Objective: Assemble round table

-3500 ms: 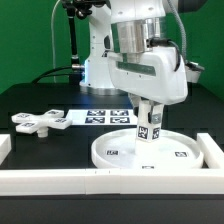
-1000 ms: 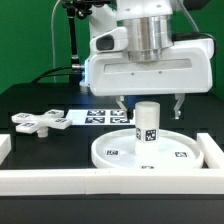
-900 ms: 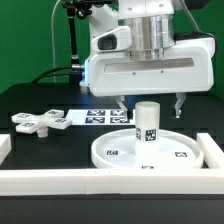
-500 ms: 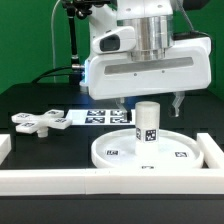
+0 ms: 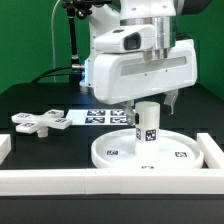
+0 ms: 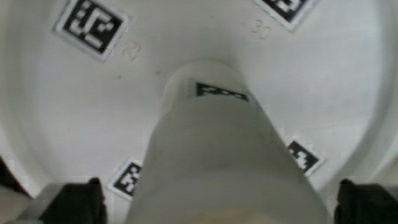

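The short white cylinder leg [image 5: 147, 122] stands upright on the large round rimmed disc [image 5: 115, 152], near its middle. My gripper [image 5: 151, 104] is open right over the leg, one finger on each side of its top, not touching it. The cross-shaped base [image 5: 38, 121] stands on its short stub on the black table at the exterior view's left. In the wrist view the leg [image 6: 222, 140] rises between my two dark fingertips [image 6: 80, 200], with the tagged disc [image 6: 178, 40] beneath it.
The marker board [image 5: 105, 117] lies behind the disc, partly under my hand. The long white border wall [image 5: 90, 181] runs along the front, and a side piece [image 5: 213, 150] stands at the exterior view's right. The robot base stands at the back.
My gripper, shut on the leg 3.5 s ago, has let go and opened. Since half a second ago the hand has turned slightly about the leg. The leg stays upright.
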`<state>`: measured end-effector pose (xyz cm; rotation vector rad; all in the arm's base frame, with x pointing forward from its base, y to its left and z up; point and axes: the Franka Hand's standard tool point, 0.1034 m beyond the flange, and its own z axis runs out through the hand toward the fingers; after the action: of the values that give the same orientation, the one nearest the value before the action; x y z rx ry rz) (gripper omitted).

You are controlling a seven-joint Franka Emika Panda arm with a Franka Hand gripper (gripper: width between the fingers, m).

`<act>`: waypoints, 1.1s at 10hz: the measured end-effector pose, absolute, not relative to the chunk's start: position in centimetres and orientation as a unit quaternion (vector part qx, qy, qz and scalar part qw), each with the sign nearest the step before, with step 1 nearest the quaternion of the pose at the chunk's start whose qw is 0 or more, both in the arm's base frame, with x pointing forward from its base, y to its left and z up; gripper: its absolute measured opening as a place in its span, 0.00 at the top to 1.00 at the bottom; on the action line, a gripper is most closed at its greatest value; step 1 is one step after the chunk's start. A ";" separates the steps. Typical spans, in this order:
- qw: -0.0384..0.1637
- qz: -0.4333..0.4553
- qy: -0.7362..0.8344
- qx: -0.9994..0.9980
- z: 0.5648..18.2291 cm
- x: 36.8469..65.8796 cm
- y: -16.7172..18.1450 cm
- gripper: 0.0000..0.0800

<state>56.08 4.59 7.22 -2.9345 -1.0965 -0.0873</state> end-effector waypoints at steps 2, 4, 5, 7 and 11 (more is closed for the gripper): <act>-0.002 -0.027 -0.414 -0.910 7.2 56.1 4.2 0.19; -0.005 -0.026 -0.458 -0.889 7.1 56.1 4.0 0.19; -0.009 -0.024 -0.496 -0.868 7.1 56.1 3.8 0.19; -0.025 -0.015 -0.601 -0.799 7.1 56.2 3.7 0.19; -0.049 0.009 -0.734 -0.677 7.0 56.2 3.9 0.19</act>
<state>56.19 3.86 6.97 -2.1967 -2.3805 0.0285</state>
